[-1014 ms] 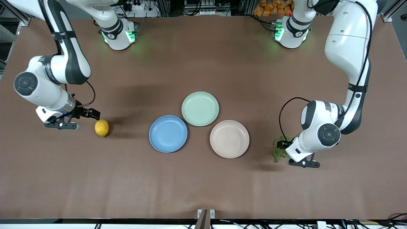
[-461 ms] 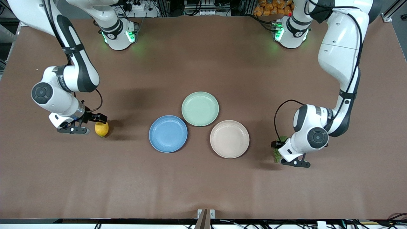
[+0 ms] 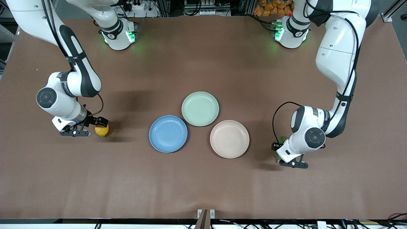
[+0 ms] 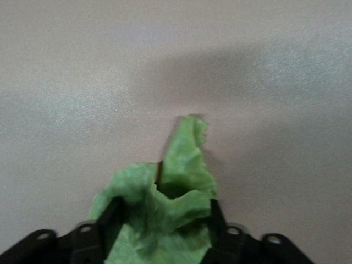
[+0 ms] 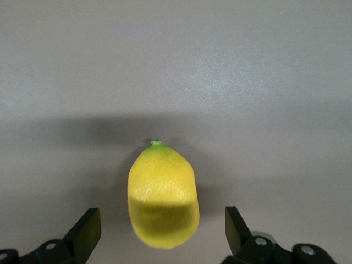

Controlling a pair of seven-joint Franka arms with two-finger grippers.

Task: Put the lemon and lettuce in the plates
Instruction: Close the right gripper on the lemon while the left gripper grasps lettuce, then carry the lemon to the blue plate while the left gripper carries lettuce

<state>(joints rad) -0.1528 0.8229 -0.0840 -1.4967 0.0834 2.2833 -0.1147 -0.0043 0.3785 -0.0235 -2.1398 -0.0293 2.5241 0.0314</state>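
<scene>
Here, right gripper (image 5: 159,231) spread wide, lemon (image 5: 163,195) on the table between its fingers, long axis lying flat, square to the line between them. Left gripper (image 4: 162,228) straddles lettuce (image 4: 165,203); whether clamped, cannot tell. Plates (image 3: 168,134) empty.

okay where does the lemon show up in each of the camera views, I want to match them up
Front view: the lemon lies on the brown table toward the right arm's end, level with the blue plate, under the right gripper.
Right wrist view: the lemon sits centered between the open fingers, apart from both.
Left wrist view: not in it; only the lettuce shows.
Shared landmark: the right gripper's black fingers flanking the lemon.
</scene>
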